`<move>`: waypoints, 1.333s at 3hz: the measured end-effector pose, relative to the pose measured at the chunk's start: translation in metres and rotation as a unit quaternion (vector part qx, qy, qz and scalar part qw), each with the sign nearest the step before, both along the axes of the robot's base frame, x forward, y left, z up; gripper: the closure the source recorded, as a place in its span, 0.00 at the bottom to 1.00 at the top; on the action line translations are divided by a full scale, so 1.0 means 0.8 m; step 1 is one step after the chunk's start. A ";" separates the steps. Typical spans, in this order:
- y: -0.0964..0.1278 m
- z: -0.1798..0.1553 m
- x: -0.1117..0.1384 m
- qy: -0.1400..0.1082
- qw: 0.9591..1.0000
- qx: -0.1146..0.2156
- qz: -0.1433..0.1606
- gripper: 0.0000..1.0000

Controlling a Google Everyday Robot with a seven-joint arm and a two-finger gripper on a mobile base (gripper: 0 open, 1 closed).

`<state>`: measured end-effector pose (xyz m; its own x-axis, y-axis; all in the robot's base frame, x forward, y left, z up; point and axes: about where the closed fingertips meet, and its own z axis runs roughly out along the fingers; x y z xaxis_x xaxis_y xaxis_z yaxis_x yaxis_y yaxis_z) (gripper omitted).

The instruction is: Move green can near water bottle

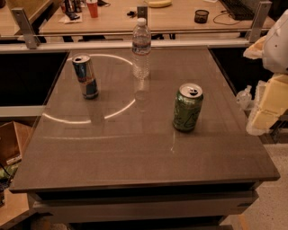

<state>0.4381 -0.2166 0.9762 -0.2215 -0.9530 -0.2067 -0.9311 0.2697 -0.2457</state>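
A grey-brown surface fills most of the camera view and carries three drinks. The green can stands upright to the right of the middle, its silver top with the pull tab facing up and pale markings on its side. The water bottle stands upright near the far edge, about midway across, with a white cap on top and a clear ribbed body. The green can sits nearer the camera and further right than the bottle, well apart from it, with bare surface between them. A blue-and-silver can, taller and slimmer, stands upright on the far left part, well apart from both. A bright curved streak of reflected light runs across the surface between this can and the bottle.

The hand hangs beyond the right edge of the surface, pale yellow and partly cut off by the picture's border; it touches nothing on the surface and is well apart from the green can. Whether it is apart or together cannot be told.

Behind the surface stands a wooden desk with a red cup.
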 end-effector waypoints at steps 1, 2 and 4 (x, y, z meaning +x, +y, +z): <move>0.000 0.000 0.000 0.000 1.000 0.000 0.000 0.00; -0.011 -0.002 -0.003 -0.002 0.999 0.040 -0.035 0.00; -0.068 -0.068 -0.013 -0.050 0.967 0.216 -0.125 0.00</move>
